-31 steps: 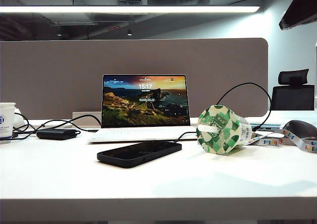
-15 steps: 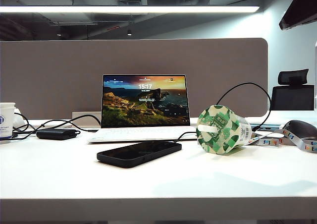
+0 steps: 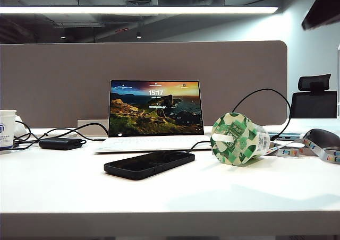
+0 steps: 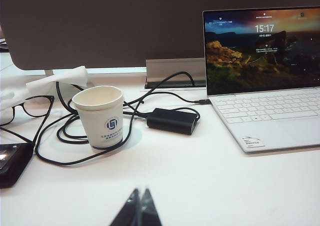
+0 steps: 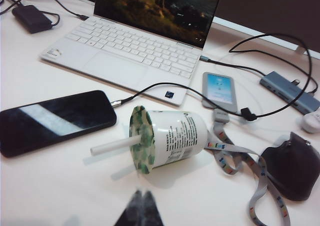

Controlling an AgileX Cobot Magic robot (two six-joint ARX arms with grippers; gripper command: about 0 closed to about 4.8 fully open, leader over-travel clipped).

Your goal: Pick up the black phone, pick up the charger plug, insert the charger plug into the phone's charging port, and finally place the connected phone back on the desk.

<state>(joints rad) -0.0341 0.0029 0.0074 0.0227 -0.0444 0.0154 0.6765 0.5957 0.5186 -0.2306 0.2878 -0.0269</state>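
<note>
Black phone (image 5: 52,120) flat on surface (image 3: 170,195), charger plug (image 5: 116,103) in its charging port; left hand (image 4: 140,206) and right hand (image 5: 141,206) clenched, empty, above surface.

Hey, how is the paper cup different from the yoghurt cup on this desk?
The paper cup stands upright and open-topped among the black cables; the yoghurt cup lies tipped on its side beside the black phone. The paper cup is plain white with a small blue logo; the yoghurt cup has a green patterned lid with a straw through it. Both rest on the desk, apart from either shut gripper.

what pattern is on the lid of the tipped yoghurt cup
Green and cream patchwork on the yoghurt cup's lid, clearest in the exterior view.
</note>
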